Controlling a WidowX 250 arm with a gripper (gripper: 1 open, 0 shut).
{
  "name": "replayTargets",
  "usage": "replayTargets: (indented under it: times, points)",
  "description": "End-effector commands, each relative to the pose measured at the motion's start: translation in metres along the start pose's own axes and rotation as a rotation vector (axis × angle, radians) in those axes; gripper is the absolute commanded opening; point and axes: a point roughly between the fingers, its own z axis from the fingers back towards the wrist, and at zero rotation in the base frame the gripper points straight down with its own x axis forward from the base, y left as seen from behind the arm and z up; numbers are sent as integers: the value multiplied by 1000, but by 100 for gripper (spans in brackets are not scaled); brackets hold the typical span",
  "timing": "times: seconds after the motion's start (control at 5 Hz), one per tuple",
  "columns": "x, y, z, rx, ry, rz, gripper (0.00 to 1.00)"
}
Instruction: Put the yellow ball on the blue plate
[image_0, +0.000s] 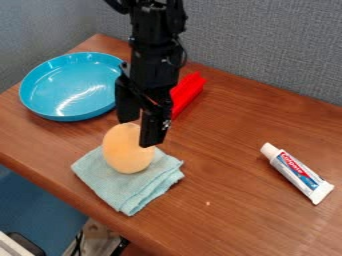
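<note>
1. While it sits on the teal cloth near the counter's front edge, the yellow ball is not gripped.
2. My claw hangs just over the ball's top, pointing down, fingers spread wide.
3. The blue plate lies left of it, empty.
4. A red block sits behind my claw; a toothpaste tube lies well to the right.

open hand over yellow ball

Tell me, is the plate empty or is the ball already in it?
Empty. The plate shows only bare blue inside; the ball sits on the cloth, under the open gripper.
</note>
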Motion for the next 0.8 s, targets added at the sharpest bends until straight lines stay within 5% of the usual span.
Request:
replayTargets:
  times: [0.0, 0.6]
  points:
    - [-6, 7, 9, 39, -38, -16, 100]
    - [-10, 11, 1, 42, -37, -65, 100]
